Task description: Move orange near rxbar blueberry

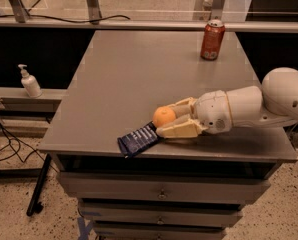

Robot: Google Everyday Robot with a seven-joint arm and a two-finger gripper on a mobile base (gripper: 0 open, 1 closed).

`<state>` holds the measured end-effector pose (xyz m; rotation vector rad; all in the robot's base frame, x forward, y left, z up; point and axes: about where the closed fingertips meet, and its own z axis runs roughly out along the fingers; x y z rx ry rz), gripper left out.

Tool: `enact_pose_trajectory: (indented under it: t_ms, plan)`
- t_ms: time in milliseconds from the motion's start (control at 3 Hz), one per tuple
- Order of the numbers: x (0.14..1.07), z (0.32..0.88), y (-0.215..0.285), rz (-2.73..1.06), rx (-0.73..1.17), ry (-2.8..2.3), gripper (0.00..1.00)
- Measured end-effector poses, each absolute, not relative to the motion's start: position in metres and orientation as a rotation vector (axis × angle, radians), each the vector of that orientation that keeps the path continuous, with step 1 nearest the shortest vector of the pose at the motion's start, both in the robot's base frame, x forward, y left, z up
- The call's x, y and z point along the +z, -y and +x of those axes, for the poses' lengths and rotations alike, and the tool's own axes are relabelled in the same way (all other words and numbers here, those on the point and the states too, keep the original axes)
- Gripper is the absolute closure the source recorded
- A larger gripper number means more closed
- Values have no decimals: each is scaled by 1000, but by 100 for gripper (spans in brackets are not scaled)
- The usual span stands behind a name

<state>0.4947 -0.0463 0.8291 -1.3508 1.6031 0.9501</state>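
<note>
The orange [163,116] sits low over the table's front edge, between the two cream fingers [180,130] of my gripper [167,119]. The gripper reaches in from the right and is opening around the orange. The rxbar blueberry [138,139], a dark navy wrapper with white lettering, lies flat at the front edge just left of and below the orange. Its right end touches the tip of the lower finger. The orange is touching the bar.
A red soda can [212,39] stands at the table's [139,69] back right. My white arm [269,104] lies across the right front. Drawers sit below the tabletop. A soap dispenser [29,82] stands on a ledge to the left. Cables lie on the floor.
</note>
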Motion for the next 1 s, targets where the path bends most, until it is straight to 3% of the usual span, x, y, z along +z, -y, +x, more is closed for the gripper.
enact_pose_trajectory:
  t_ms: [333,1000]
  plan:
    - [829,495,46,-1353,948,-1602,0]
    - [848,495,33,-1333,950,-1551,0]
